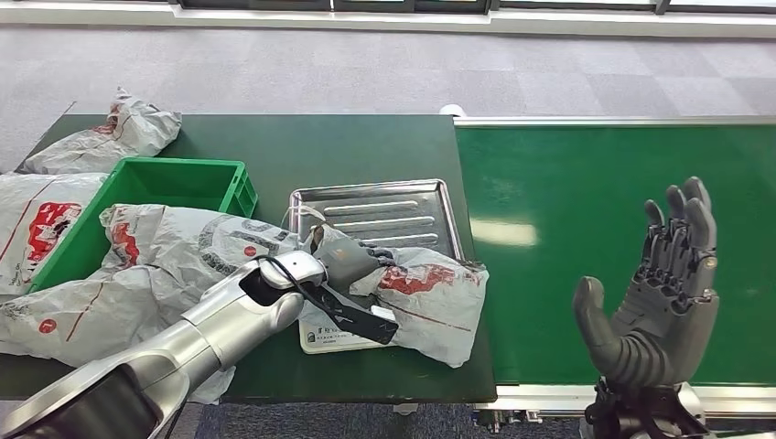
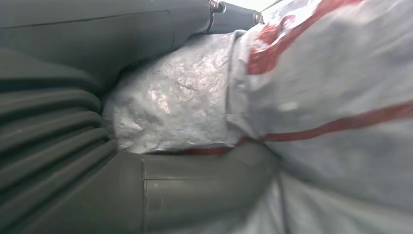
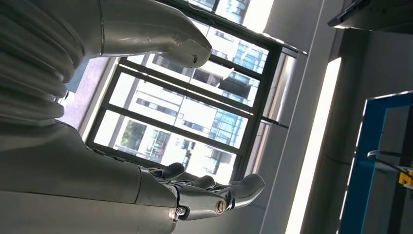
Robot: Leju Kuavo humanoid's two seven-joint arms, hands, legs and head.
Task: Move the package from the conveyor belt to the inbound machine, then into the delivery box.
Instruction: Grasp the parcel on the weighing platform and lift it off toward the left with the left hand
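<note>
The left hand grips a grey package lying partly on the metal tray, at the table edge beside the conveyor belt. The right hand is raised, fingers spread, holding nothing. A green bin holds part of another package; more bags lie nearby.
</note>
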